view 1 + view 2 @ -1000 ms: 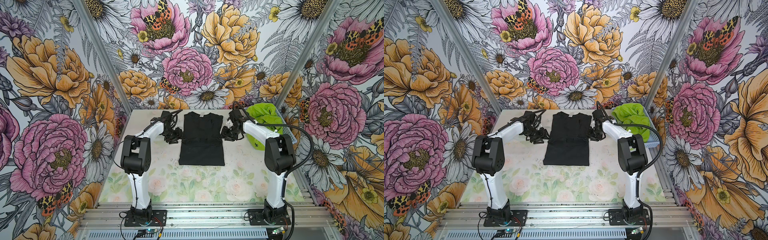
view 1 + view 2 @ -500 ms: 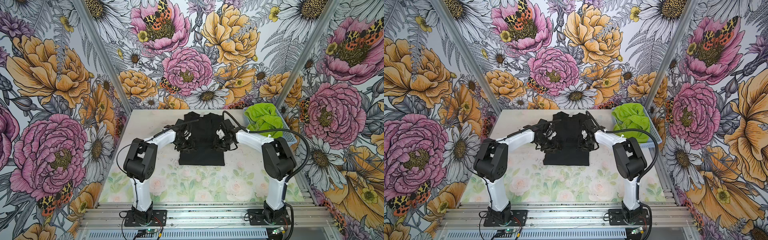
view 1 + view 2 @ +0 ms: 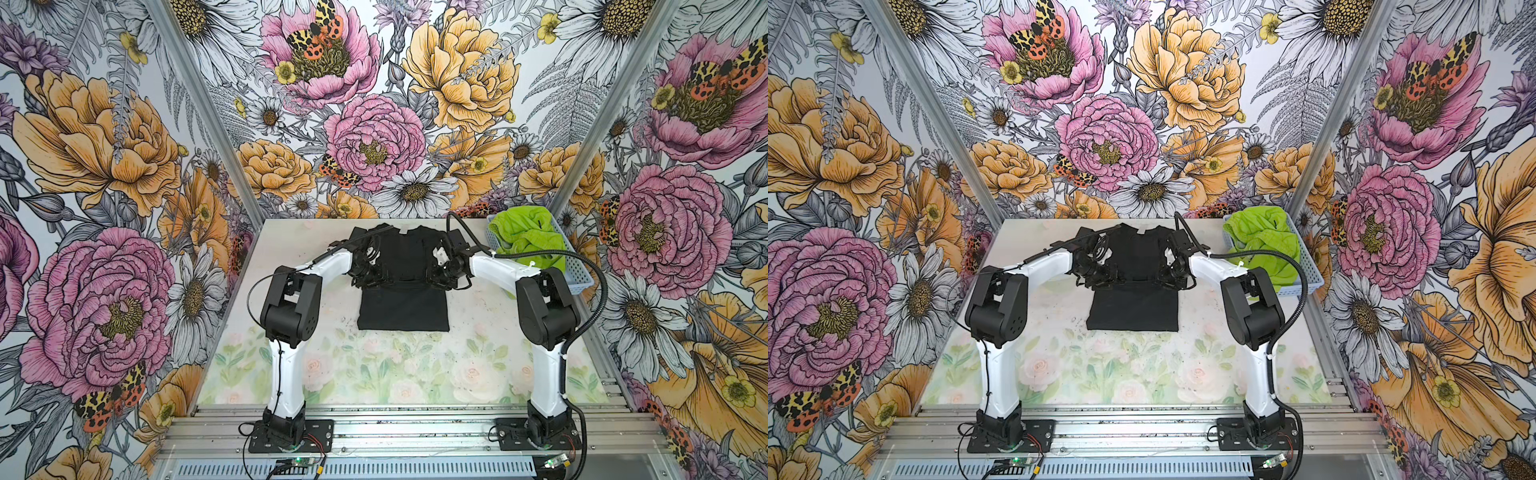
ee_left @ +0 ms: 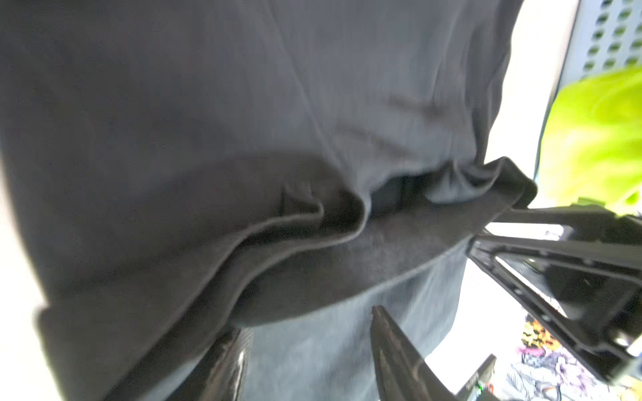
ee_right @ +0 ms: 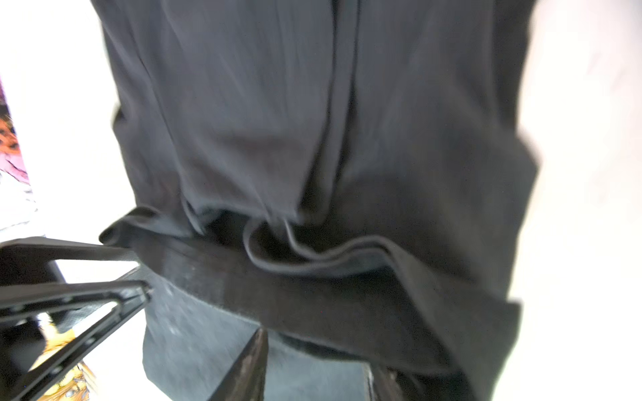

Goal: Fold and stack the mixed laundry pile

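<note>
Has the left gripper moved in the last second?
Yes. The left gripper has come in from the bare table beside the T-shirt onto it, nearer the basket.

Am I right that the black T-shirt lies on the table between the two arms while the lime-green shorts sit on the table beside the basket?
Not quite: the lime-green shorts sit inside the light-blue basket, as both top views show. The black T-shirt does lie on the table between the arms.

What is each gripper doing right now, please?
Left gripper: open at a raised fold of the black shirt.
Right gripper: open at the other end of the same fold.
</note>
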Controlling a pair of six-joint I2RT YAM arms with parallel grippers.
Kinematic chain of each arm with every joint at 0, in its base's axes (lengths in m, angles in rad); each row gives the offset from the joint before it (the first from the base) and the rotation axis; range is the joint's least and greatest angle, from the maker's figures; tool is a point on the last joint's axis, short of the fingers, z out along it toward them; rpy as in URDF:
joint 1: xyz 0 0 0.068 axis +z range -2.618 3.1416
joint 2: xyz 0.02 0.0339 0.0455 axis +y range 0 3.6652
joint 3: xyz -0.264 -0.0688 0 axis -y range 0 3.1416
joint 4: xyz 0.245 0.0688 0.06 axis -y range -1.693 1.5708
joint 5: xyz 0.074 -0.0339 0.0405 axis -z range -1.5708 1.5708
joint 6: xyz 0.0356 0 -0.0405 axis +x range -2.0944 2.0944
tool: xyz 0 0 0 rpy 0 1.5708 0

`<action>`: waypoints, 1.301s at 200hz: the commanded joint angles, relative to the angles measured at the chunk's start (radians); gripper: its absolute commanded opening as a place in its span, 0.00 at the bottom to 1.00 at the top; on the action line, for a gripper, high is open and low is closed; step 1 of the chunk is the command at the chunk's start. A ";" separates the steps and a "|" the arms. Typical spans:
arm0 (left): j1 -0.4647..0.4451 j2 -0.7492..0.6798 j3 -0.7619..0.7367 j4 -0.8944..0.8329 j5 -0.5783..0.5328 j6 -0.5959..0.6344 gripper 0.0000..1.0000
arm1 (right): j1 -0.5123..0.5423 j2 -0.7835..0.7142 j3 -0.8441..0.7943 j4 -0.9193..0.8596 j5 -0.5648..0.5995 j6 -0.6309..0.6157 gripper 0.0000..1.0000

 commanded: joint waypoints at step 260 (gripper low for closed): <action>0.047 -0.498 -0.723 0.225 -0.047 0.025 0.55 | 0.060 -0.377 -0.582 0.045 0.034 0.022 0.48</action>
